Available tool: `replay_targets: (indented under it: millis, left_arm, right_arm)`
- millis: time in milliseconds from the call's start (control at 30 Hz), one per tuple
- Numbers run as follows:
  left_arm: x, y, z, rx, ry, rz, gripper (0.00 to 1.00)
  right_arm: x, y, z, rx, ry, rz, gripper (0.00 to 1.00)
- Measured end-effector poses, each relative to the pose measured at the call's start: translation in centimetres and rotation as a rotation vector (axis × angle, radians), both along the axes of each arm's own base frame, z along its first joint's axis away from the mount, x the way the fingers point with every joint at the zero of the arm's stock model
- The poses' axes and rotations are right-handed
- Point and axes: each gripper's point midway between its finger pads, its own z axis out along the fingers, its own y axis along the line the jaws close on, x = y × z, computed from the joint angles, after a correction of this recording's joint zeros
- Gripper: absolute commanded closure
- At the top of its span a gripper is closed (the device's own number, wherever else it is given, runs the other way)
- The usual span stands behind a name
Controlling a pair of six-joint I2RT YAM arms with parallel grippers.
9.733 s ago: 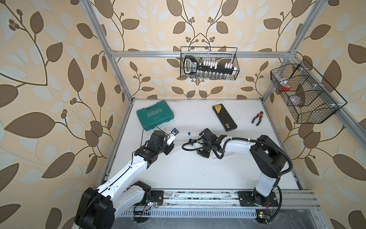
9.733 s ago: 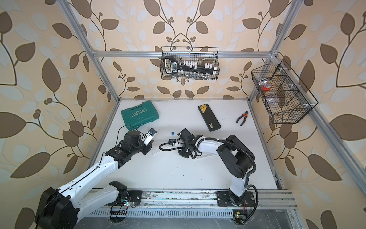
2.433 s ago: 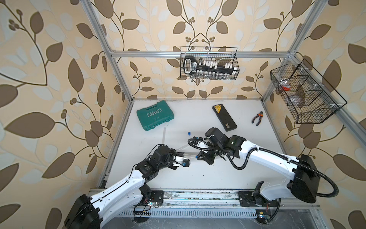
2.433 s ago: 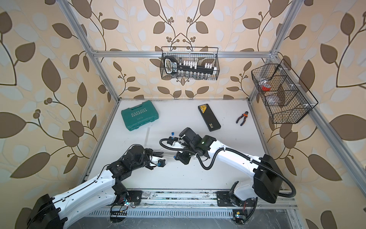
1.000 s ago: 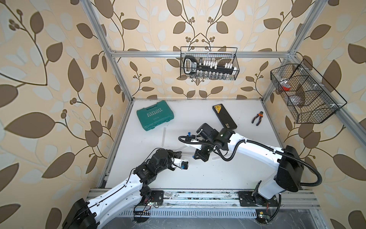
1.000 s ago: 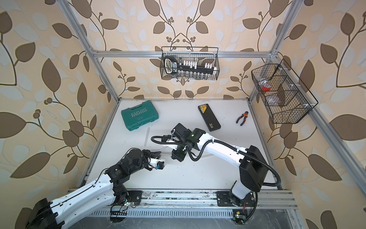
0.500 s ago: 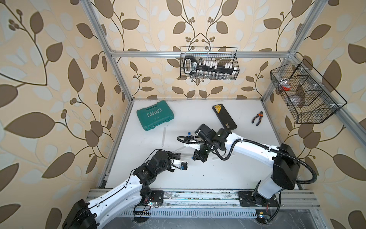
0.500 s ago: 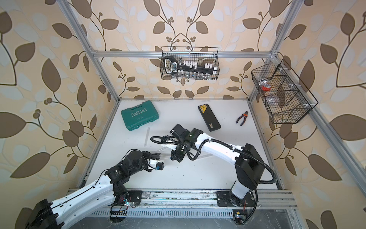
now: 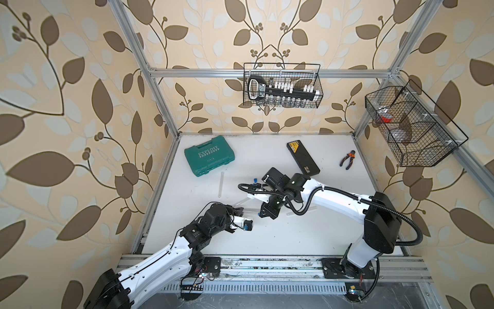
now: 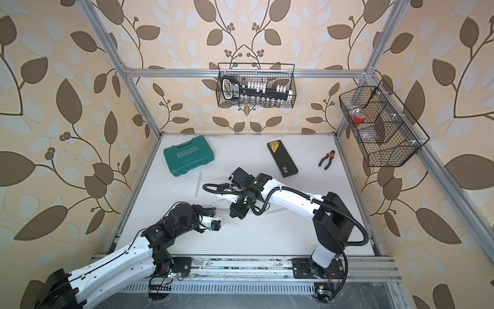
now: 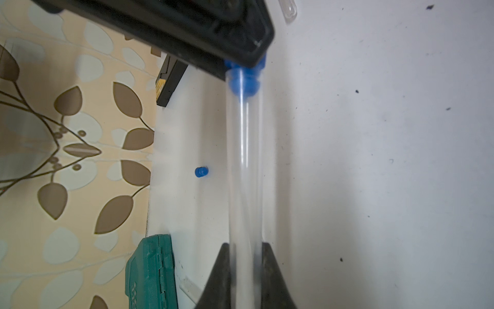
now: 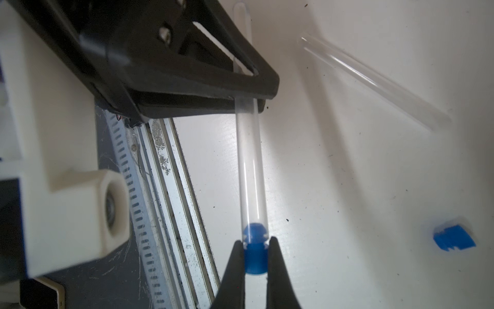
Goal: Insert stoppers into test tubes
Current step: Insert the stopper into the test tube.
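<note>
One slim clear test tube [image 11: 244,160] hangs over the middle of the table [image 9: 267,240] — left end effector [image 11: 244,250] clenched round its body, right end effector [image 12: 256,243] pinching the tiny bright blue plug stopper [image 12: 255,264] seated in its mouth. Another blue stopper [image 11: 201,171] lies loose nearer the back edge.

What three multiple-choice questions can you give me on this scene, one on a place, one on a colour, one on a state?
1. Where on the table lies the green tool case? A back left; B front right; C centre.
2. What colour is the stopper between the jaws of the right gripper? A red; B blue; C white.
3. The left gripper is: A open, empty; B shut on a stopper; C shut on a test tube.
Answers: A, both top views show the case near the back left corner. B, the right wrist view shows it bright blue. C, the left wrist view shows its jaws pinching the clear tube.
</note>
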Motion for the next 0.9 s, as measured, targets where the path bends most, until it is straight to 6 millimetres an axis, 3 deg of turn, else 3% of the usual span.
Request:
replay_targets:
  millis: [733, 833, 900]
  left_arm:
    - [-0.4, -0.4, -0.1, -0.018, 0.022, -0.007, 1.0]
    - [-0.6, -0.8, 0.0, -0.026, 0.031, -0.031, 1.0]
    - [-3.3, -4.0, 1.4, -0.099, 0.038, -0.23, 1.0]
  right_arm:
    - [-0.1, 0.2, 0.3, 0.023, 0.039, -0.018, 0.87]
    - [-0.1, 0.5, 0.4, 0.036, 0.038, -0.019, 0.78]
    - [2.1, 3.5, 2.7, 0.187, -0.066, -0.01, 0.64]
